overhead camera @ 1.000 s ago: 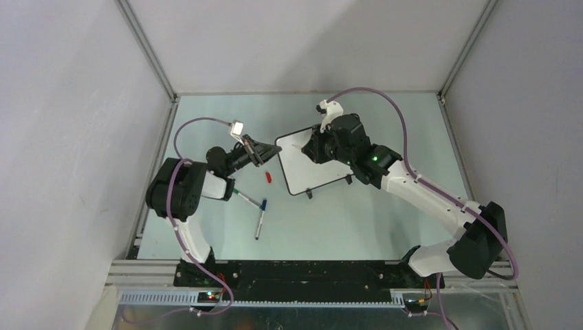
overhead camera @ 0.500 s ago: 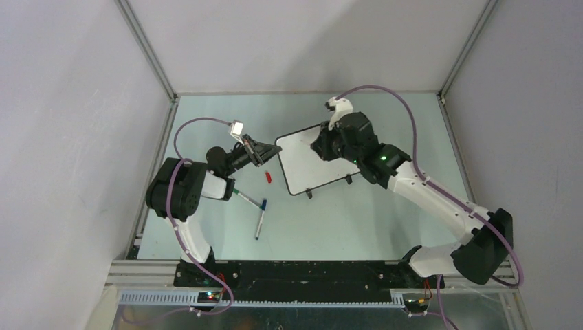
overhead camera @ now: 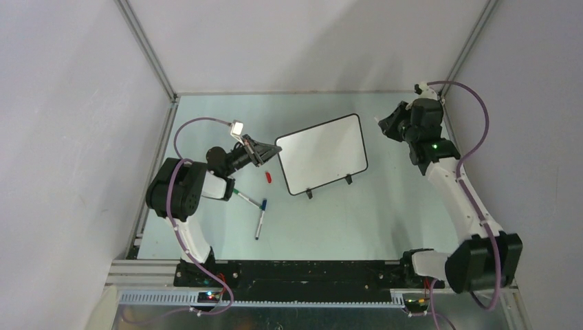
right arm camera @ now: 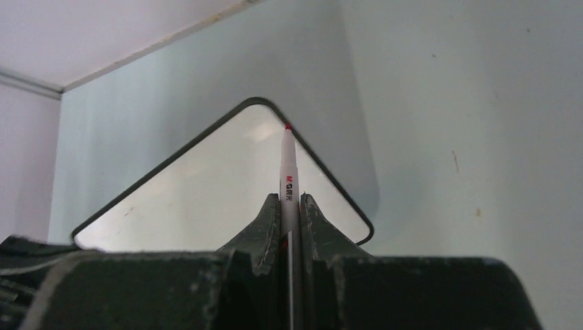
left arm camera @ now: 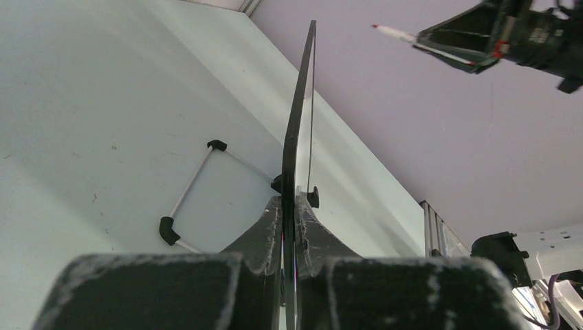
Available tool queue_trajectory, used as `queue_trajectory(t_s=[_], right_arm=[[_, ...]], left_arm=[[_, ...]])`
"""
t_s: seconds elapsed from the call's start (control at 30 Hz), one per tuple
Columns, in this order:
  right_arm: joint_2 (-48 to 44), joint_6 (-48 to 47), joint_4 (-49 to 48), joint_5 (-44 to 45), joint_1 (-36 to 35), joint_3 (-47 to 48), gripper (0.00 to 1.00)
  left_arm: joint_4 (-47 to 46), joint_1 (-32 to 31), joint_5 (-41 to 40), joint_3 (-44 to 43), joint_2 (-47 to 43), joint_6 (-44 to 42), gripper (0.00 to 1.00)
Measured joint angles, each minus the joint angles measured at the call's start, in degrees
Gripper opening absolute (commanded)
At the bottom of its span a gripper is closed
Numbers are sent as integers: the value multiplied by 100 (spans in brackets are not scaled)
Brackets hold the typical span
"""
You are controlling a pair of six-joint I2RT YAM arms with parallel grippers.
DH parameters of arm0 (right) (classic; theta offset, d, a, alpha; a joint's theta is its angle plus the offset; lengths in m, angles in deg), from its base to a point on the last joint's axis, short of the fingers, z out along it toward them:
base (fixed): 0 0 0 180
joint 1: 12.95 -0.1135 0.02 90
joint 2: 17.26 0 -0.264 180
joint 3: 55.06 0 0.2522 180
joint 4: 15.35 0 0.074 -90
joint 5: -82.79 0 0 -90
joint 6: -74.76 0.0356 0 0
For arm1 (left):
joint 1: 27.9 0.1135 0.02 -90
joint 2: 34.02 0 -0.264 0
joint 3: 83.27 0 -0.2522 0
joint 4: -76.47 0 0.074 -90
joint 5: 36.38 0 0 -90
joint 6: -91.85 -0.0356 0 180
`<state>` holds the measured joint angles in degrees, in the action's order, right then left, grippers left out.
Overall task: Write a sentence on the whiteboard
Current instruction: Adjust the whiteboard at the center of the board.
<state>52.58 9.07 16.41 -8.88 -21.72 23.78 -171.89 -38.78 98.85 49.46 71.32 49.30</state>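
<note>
The whiteboard (overhead camera: 322,152) stands tilted on its two black feet at mid-table. Its glossy face (right arm camera: 206,185) is blank; no red words of the sentence show on it. My left gripper (overhead camera: 267,152) is shut on the board's left edge, and in the left wrist view the board (left arm camera: 297,130) is edge-on between the jaws (left arm camera: 290,214). My right gripper (overhead camera: 385,126) is off to the right of the board, apart from it. It is shut on a white marker (right arm camera: 289,175) with a red tip that points toward the board. The marker also shows in the left wrist view (left arm camera: 399,33).
A red marker cap (overhead camera: 269,177) lies on the table just left of the board's front corner. Two more pens (overhead camera: 249,199) (overhead camera: 260,220) lie nearer the left arm's base. Grey walls close in the table at the back and both sides.
My right arm has swung away from the board's face to the far right, near the back right corner, still holding the marker. The left gripper and the board have not moved.
</note>
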Motion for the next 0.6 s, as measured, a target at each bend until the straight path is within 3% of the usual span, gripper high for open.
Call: queue_trajectory(t_s=[0.23, 0.37, 0.47, 0.6], right_arm=[[1519, 260, -304, -866, 879, 125, 0], [2868, 310, -76, -1751, 1303, 896, 0], [3869, 302, 144, -2518, 1399, 1707, 0], [4433, 264, 380, -3222, 1311, 1971, 0]], left_arm=[[0, 0, 0, 0, 0, 7, 0], [-2, 2, 2, -2, 0, 9, 0], [-2, 2, 4, -2, 2, 11, 0], [-7, 9, 13, -2, 4, 13, 0]])
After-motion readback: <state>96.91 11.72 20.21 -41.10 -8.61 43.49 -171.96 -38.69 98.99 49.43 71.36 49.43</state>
